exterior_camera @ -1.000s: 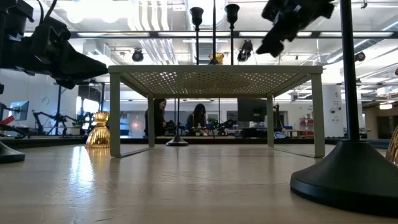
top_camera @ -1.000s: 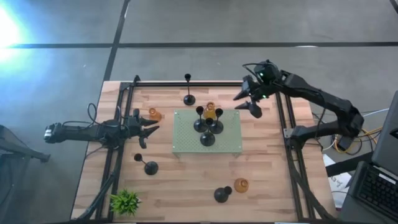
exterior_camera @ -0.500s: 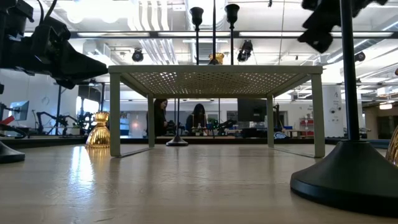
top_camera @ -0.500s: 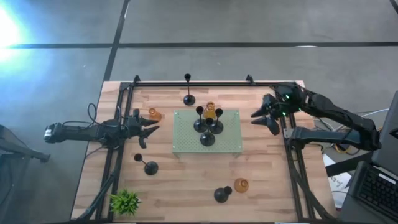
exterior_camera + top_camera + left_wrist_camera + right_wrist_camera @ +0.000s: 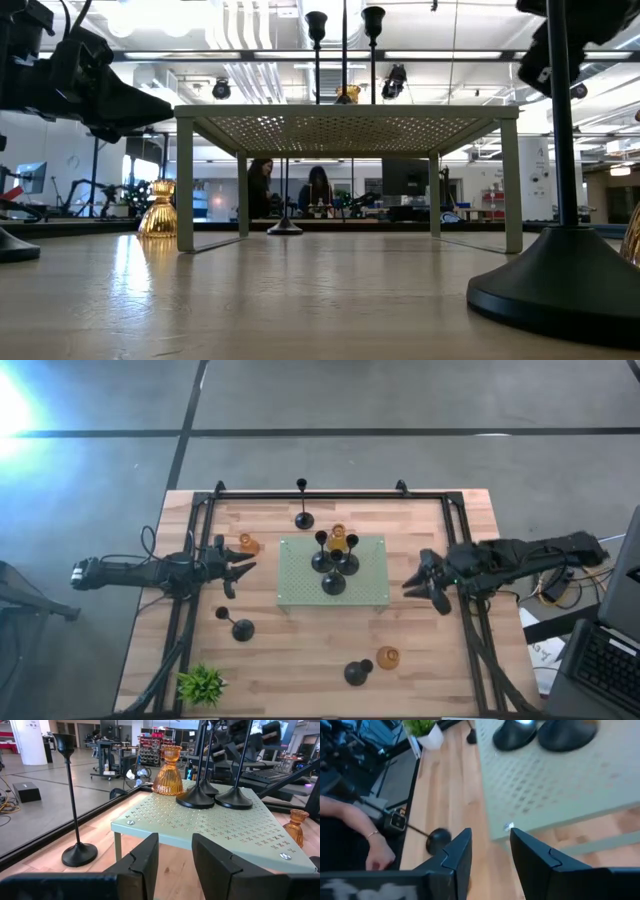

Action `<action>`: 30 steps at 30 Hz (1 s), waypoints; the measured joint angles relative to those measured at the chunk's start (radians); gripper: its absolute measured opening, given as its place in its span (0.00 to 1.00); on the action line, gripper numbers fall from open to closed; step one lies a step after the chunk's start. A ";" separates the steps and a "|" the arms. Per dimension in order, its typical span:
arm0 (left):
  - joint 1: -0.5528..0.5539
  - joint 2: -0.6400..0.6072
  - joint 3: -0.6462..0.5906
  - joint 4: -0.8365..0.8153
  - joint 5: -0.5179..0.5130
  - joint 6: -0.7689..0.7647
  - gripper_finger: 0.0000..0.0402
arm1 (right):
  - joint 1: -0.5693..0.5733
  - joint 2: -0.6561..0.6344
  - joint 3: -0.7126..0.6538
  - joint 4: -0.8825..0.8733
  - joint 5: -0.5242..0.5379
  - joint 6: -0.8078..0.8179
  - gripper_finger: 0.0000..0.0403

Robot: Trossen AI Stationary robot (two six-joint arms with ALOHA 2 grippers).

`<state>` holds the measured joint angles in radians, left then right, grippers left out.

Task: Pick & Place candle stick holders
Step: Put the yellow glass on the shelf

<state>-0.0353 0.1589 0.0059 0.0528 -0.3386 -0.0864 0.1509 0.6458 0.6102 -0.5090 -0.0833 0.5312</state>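
A pale green perforated stand (image 5: 367,587) in the middle of the table carries three black candle stick holders (image 5: 333,582) and an amber glass one (image 5: 338,539), each standing on its base. On the table stand black holders at the far edge (image 5: 303,519), near left (image 5: 241,628) and near middle (image 5: 356,673), and amber ones at the left (image 5: 247,544) and near middle (image 5: 388,657). My left gripper (image 5: 240,572) is open and empty left of the stand. My right gripper (image 5: 425,598) is open and empty right of the stand; its wrist view (image 5: 490,855) looks across the stand.
A small green plant (image 5: 203,683) stands at the near left corner. Black frame rails (image 5: 185,610) run along the table's left, far and right sides. A person's hand (image 5: 376,856) shows beyond the table's near edge in the right wrist view.
My right gripper has gone from the table's far right corner toward the near edge, along the right side, to beside the stand's right edge. It has stayed open and empty. The holders have not moved.
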 joint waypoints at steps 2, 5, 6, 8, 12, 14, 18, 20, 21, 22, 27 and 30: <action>0.000 0.000 0.000 0.000 0.000 0.000 0.30 | 0.096 0.012 -0.002 0.001 0.071 0.053 0.29; 0.000 0.000 0.000 0.000 0.000 0.000 0.30 | 0.232 0.026 -0.004 0.000 0.173 0.138 0.26; 0.000 0.000 0.000 0.000 0.000 0.000 0.30 | 0.276 0.031 -0.006 -0.001 0.204 0.169 0.25; 0.000 0.000 0.000 0.000 0.000 0.000 0.30 | 0.359 0.042 -0.015 -0.002 0.275 0.229 0.24; 0.000 0.000 0.000 0.000 0.000 0.000 0.30 | 0.503 0.065 -0.035 -0.008 0.397 0.366 0.21; 0.001 0.000 0.000 0.000 0.000 0.000 0.30 | 0.561 0.079 -0.046 -0.011 0.439 0.442 0.20; 0.001 0.000 0.000 0.000 0.000 0.000 0.30 | 0.658 0.120 -0.055 -0.011 0.489 0.598 0.19; 0.000 0.000 0.000 0.000 0.000 0.000 0.30 | 0.698 0.150 -0.055 -0.009 0.512 0.664 0.18; 0.001 0.000 0.000 0.000 0.000 0.000 0.30 | 0.715 0.166 -0.055 -0.009 0.522 0.695 0.17; 0.000 0.000 0.000 0.000 0.000 0.000 0.30 | 0.731 0.183 -0.055 -0.009 0.534 0.726 0.17; 0.000 0.000 0.000 0.000 0.000 0.000 0.30 | 0.781 0.294 -0.055 -0.009 0.557 0.846 0.17; 0.000 0.000 0.000 0.000 0.000 0.000 0.30 | 0.798 0.371 -0.055 -0.009 0.555 0.900 0.17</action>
<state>-0.0349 0.1589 0.0059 0.0528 -0.3386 -0.0864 0.9487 1.0163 0.5549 -0.5182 0.4715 1.4316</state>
